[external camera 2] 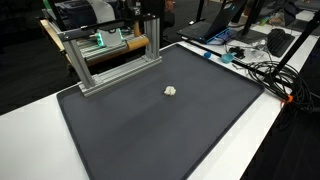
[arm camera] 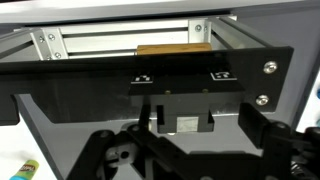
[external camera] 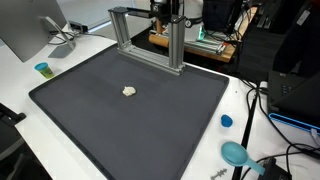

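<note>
Robotiq gripper [arm camera: 190, 152] recorded in the wrist view with its two fingers spread wide. A black block with a silver plate is seen between them, and nothing is gripped or touched. Also near is the aluminium frame [arm camera: 120, 40], whose rails fill the upper part of the wrist view. A brown board [arm camera: 175, 47] is seen through the frame, behind it. In an exterior view the gripper [external camera: 165, 10] is made out only dimly against dark clutter, raised near the top bar of the aluminium frame [external camera: 176, 45]. Whether it hangs over the bar or just behind it cannot be told. The frame [external camera 2: 120, 72] is noted upright along one edge of the dark mat [external camera: 120, 135], which lies on a white table [external camera: 20, 95]. A white crumpled lump [external camera: 129, 91] is seen in both exterior views [external camera 2: 172, 90], lying alone near the middle of the mat. It is out in front of the frame and well apart from both the frame and the gripper, and it is not caught in the wrist view. Judgement: a stand-off stage, with no approach and no contact begun. Any move toward the lump would call for the top bar to be cleared first. The open fingers would then need to be brought over the mat and set to either side of the lump. A blue cap [external camera: 226, 121] and cables [external camera 2: 262, 70] are noted off the mat, away from all of this.
</note>
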Robot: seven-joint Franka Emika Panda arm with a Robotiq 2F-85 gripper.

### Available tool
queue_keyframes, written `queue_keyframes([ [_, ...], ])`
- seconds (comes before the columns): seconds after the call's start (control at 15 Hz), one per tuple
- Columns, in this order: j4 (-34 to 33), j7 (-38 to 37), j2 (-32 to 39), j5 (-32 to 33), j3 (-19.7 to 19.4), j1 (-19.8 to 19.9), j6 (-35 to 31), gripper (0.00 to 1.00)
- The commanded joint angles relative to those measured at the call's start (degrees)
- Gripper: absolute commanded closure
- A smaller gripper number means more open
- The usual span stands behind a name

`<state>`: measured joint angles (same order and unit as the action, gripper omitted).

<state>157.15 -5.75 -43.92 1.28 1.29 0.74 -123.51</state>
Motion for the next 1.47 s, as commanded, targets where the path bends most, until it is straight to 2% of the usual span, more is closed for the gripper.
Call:
queue_keyframes([
  [0.0,-0.14,0.45,0.39,-0.32,0.0,0.16,-0.02,0.12],
  [0.27,-0.14,0.26,0.77,0.62,0.38,0.64,-0.16,0.12],
  [0.53,-0.15,-0.26,1.52,1.39,0.75,1.23,-1.22,0.17],
  [0.67,-0.15,-0.54,1.78,2.04,1.17,1.63,-1.59,0.12],
  [0.87,-0.13,-0.09,1.18,1.26,1.0,0.93,-0.53,0.0],
  [1.13,-0.12,0.65,-0.2,0.47,0.79,-0.15,1.05,0.0],
  [1.4,-0.14,0.02,0.04,1.61,1.4,0.41,-0.6,0.0],
])
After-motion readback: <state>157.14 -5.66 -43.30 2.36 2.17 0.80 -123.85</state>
